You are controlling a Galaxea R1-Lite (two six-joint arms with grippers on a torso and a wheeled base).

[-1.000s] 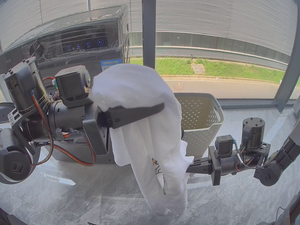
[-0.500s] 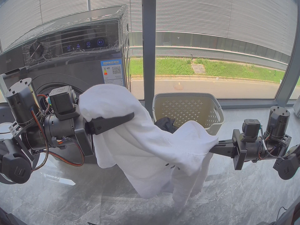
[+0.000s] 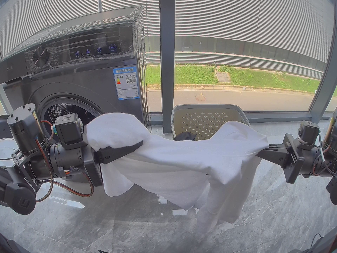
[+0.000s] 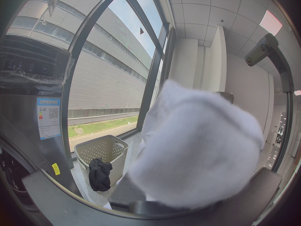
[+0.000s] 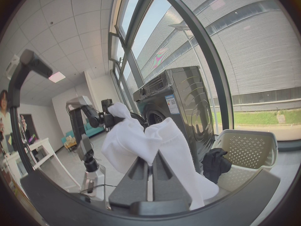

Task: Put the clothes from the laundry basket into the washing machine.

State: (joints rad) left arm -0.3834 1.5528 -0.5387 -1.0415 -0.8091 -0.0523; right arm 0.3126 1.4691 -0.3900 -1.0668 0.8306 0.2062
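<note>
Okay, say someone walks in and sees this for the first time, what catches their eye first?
The white garment stands out most, slung in the air from the left gripper across to the right gripper. Behind it stand the dark washing machine on the left and the pale laundry basket beside it, with a dark garment draped over the basket's rim.
</note>
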